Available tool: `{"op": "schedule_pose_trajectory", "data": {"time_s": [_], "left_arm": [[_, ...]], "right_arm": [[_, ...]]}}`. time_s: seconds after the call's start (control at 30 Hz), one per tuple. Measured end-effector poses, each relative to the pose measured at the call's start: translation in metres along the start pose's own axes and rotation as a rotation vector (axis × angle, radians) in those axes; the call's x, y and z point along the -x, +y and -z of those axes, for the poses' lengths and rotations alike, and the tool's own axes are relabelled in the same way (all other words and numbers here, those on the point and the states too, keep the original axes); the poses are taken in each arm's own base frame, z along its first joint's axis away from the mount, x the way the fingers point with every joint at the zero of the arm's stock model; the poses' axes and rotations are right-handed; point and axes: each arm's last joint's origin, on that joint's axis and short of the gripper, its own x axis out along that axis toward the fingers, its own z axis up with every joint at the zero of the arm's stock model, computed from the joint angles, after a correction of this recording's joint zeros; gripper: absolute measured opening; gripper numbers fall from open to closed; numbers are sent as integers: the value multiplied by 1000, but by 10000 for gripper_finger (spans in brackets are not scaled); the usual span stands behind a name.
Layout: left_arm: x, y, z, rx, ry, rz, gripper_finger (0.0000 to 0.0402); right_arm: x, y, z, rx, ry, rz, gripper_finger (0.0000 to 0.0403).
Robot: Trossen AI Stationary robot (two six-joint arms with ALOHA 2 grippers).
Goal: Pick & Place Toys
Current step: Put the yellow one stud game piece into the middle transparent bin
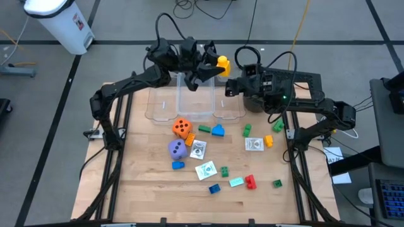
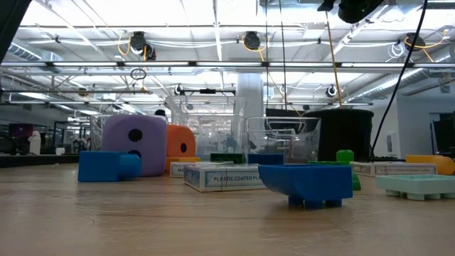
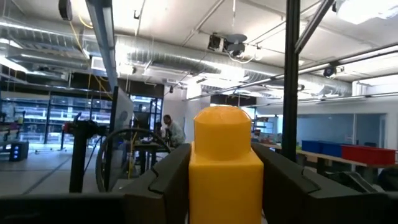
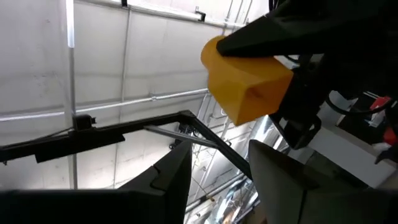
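Jaws clamped on the chunky yellow plastic building block (image 1: pixel 222 63), the left gripper (image 1: pixel 213 65) holds it aloft beside the clear plastic tub (image 1: pixel 194 104), facing the right gripper (image 1: pixel 235 87), whose empty fingers stand apart, so align carefully before any handover.

The setting is a robotics laboratory in an open industrial hall. Behind the left gripper (image 3: pixel 224 186), exposed silver ventilation ducts (image 3: pixel 186 53) run under a bare ceiling, with glass partitions and workbenches beyond; a person (image 3: pixel 173 132) stands at a desk there. The low view shows rows of ceiling lights (image 2: pixel 213 32) and hanging cables. From above, a wooden table (image 1: pixel 145 189) sits in a black metal frame on a grey floor, with a computer keyboard (image 1: pixel 390 197) to one side.
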Motion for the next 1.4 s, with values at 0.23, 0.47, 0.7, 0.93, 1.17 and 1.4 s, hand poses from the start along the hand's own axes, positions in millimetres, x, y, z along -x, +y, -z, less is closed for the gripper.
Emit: {"op": "schedule_pose_trajectory", "data": {"time_s": [0.23,0.47,0.7,0.93,1.17,1.4], "left_arm": [[2,2,1,20,30,-3,135],[4,3,1,42,46,15,159],[15,10,1,108,138,-3,133],[42,11,-9,167,306,-164,138],[43,5,15,245,477,-263,136],[44,2,24,273,543,-292,145]], "right_arm": [[0,0,1,-31,22,4,150],[5,6,-10,11,6,-42,150],[18,12,-35,116,24,-18,150],[28,23,-55,280,76,124,150],[16,18,-64,476,388,544,144],[-11,13,-66,644,587,599,135]]}}
